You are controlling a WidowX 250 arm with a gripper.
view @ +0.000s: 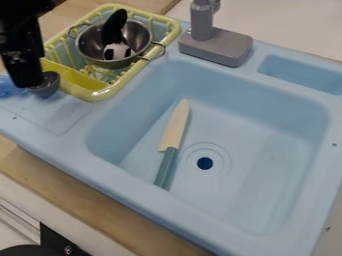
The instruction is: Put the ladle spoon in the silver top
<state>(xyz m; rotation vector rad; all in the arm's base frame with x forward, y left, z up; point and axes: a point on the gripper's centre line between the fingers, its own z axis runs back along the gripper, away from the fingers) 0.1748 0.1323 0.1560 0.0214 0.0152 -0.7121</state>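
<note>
The black gripper (25, 75) hangs at the upper left, low beside the left corner of the yellow-green dish rack. Right against its lower end is the dark grey bowl of the ladle spoon (47, 85); its handle is hidden. The silver pot (85, 46) stands in the dish rack, to the right of the gripper and farther back. Inside the pot lies a black-and-white object (116, 51) with a long black part sticking up over the rim.
The yellow-green rack (100, 95) sits at the sink's upper left corner. A grey faucet (217, 46) stands behind the basin. A knife with a teal handle (167, 167) lies in the blue sink (260, 150). Something clear blue (9, 88) is at the left edge.
</note>
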